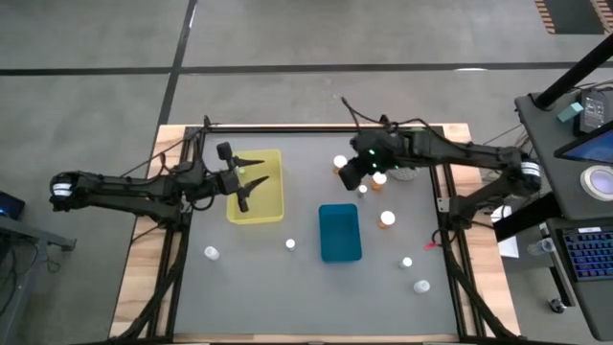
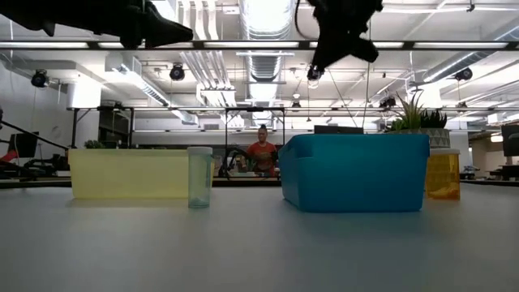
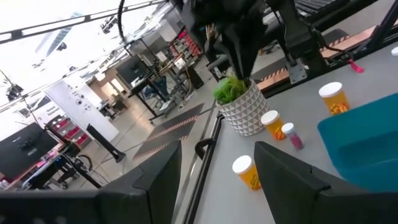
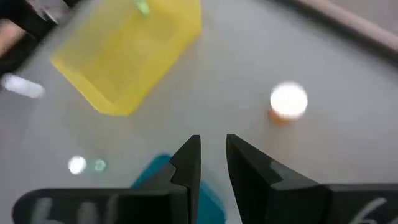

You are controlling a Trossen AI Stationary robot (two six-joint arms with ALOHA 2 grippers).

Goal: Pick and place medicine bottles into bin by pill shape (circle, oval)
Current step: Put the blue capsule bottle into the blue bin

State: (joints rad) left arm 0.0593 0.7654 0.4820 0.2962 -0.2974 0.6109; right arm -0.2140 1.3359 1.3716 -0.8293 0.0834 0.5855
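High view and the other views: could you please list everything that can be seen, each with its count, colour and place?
medicine bottles: eight seen from above, white caps; three orange-bodied ones near the right arm, five pale ones scattered over the table
yellow bin: one, yellow, left half of the table
blue bin: one, blue-green, near the table's middle
potted plant: one, green in a white patterned pot, at the far edge, under the right arm
table: one, grey top with wooden border
person: one, in a red top, far behind the table
left end effector: one, dark, open, above the yellow bin
right end effector: one, dark, slightly open, above the orange bottles at the far side
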